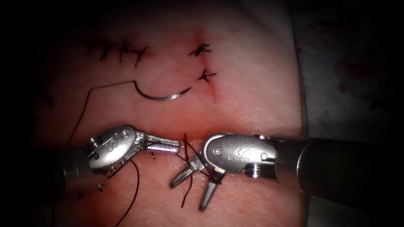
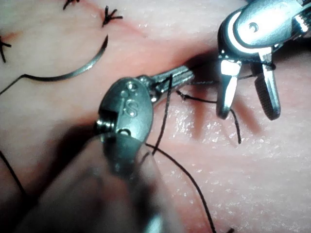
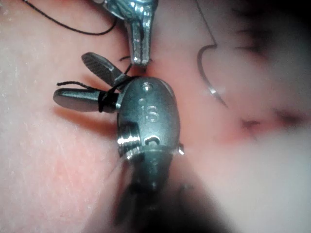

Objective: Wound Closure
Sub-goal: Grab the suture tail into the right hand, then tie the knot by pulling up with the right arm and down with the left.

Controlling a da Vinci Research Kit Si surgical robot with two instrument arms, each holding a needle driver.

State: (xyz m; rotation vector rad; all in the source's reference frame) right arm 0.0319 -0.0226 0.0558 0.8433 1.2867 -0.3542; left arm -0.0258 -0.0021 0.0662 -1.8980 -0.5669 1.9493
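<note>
Your needle (image 1: 162,95) lies free and flat on the tissue (image 1: 252,84), above the left tool (image 1: 170,145), which grips the thread (image 1: 135,185). Thread wraps the right tool (image 1: 191,191), jaws spread.

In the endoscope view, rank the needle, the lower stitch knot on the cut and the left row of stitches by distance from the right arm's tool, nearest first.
From the right arm's tool, with its open jaws:
1. Lower stitch knot, on the cut, straight above.
2. Needle, lying free on the tissue, left of the cut.
3. Left row of stitches, far upper left.
</note>
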